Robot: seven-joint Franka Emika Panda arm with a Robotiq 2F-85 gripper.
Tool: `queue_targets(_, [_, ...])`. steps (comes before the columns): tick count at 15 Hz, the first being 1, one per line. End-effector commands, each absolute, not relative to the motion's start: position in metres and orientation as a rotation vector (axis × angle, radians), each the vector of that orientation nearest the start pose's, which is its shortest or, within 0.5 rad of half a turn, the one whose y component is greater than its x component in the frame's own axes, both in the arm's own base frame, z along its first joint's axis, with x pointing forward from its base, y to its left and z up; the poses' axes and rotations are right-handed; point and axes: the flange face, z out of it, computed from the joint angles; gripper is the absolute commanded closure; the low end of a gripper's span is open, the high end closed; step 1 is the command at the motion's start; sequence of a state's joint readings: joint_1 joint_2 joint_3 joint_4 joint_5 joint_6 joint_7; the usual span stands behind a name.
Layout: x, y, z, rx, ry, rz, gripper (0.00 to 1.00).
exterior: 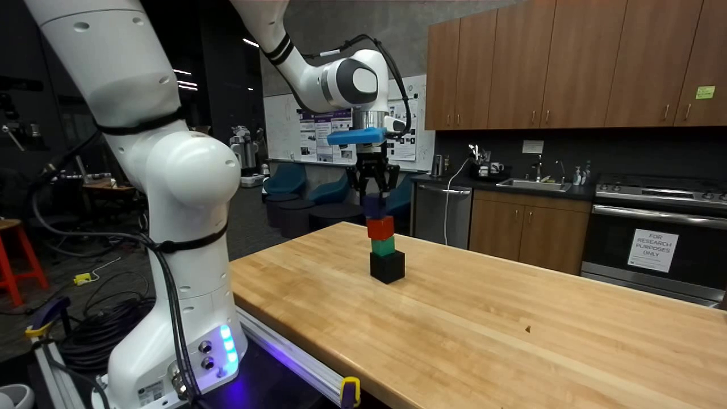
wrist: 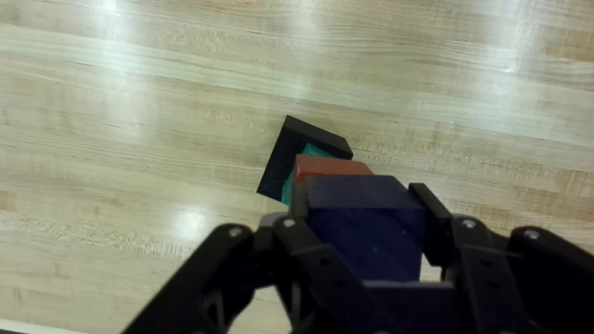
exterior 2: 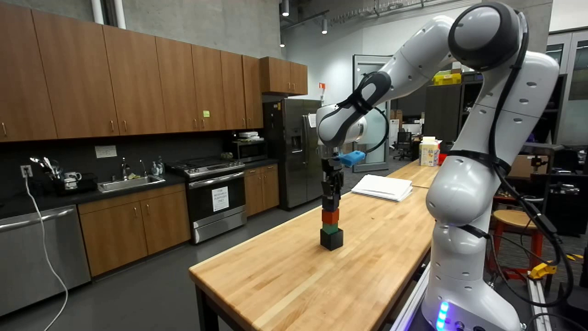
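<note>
A dark blue block (wrist: 366,241) is pinched between the fingers of my gripper (wrist: 364,202), a pad on either side of it. In both exterior views this block tops a short tower and appears to touch the red block (exterior: 380,228) beneath it. Below the red one comes a green block (exterior: 383,246), then a wider black block (exterior 2: 331,239) resting on the wooden table (exterior: 488,341). Seen from the wrist, the black block (wrist: 283,157) is turned at an angle to the upper blocks, and most of the green and red ones is hidden.
A stack of white paper (exterior 2: 383,187) lies farther along the table, with a carton (exterior 2: 429,151) beyond it. The robot's base (exterior: 176,341) stands beside the table's long edge. Across the aisle are a sink (exterior 2: 131,184) and a stove (exterior 2: 216,184).
</note>
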State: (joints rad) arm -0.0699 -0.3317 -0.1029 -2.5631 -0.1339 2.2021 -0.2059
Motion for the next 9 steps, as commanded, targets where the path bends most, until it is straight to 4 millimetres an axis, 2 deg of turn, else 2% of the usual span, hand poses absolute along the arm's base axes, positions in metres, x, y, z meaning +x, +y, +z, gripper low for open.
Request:
queue_targets(1, [0.4099,-0.0785,0.3785,-3.221,-0.174,0.059,0.7])
queue_targets(9, [0.4102,-0.0799,0.3765,-3.221,-0.166,0.065,0.7])
